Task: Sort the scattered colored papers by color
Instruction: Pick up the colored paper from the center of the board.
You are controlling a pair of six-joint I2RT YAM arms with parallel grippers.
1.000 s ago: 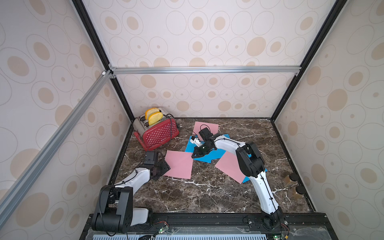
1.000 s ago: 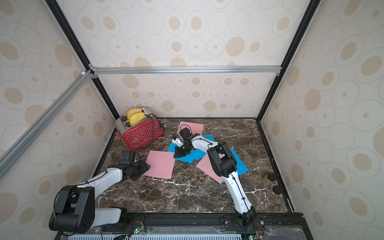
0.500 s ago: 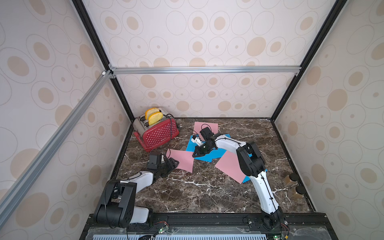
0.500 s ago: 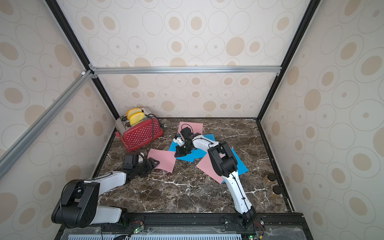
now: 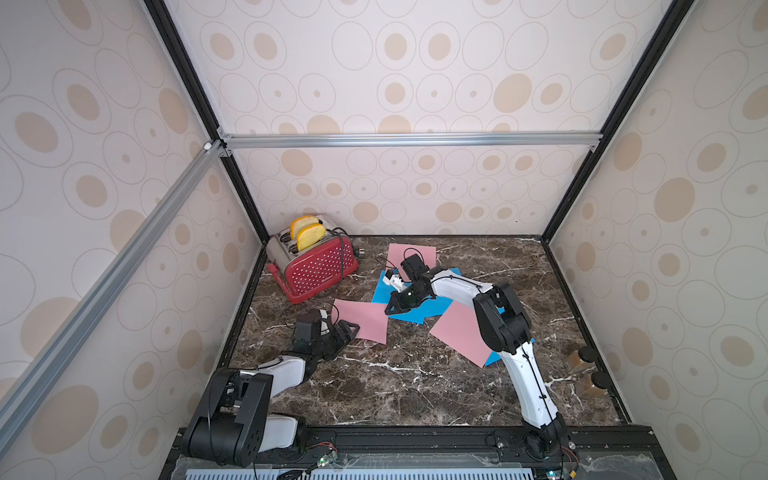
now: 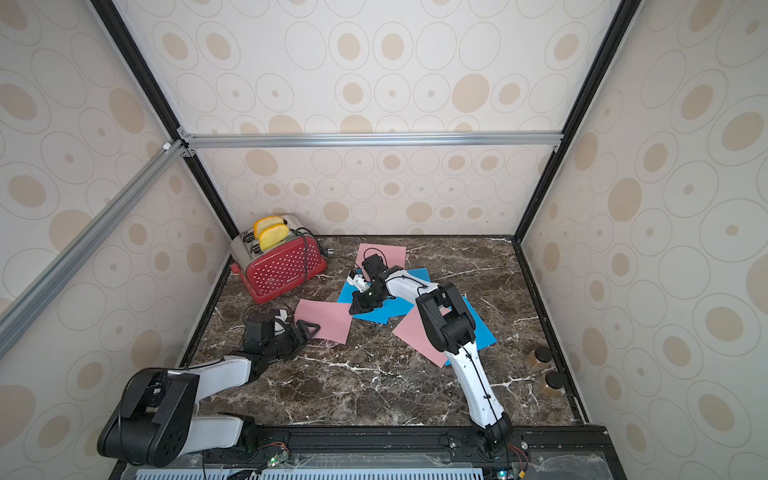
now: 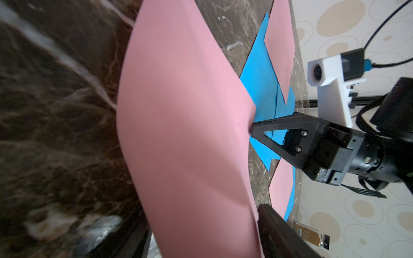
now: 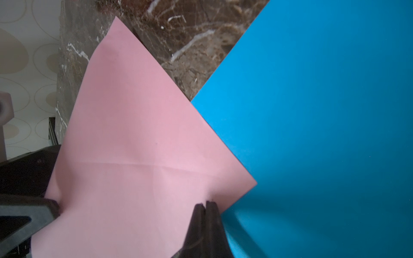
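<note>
Now that the left claw [image 5: 344, 330] has been eased wider, the pink sheet [image 5: 362, 319] is gripped only at the corner farthest from it, where the right claw [image 8: 205, 204] is clamped shut. The sheet has been bowed up off the table [image 5: 415, 382], and its other edge is seen beside the left claw's parted jaws. Blue sheets [image 5: 419, 309] lie under the right claw, with other pink sheets [image 5: 455, 332] behind it. The left claw has no grip on the sheet, with the pink pile yet to be formed.

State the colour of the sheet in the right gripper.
Pale pink; the sheet shows best in the right wrist view.
</note>
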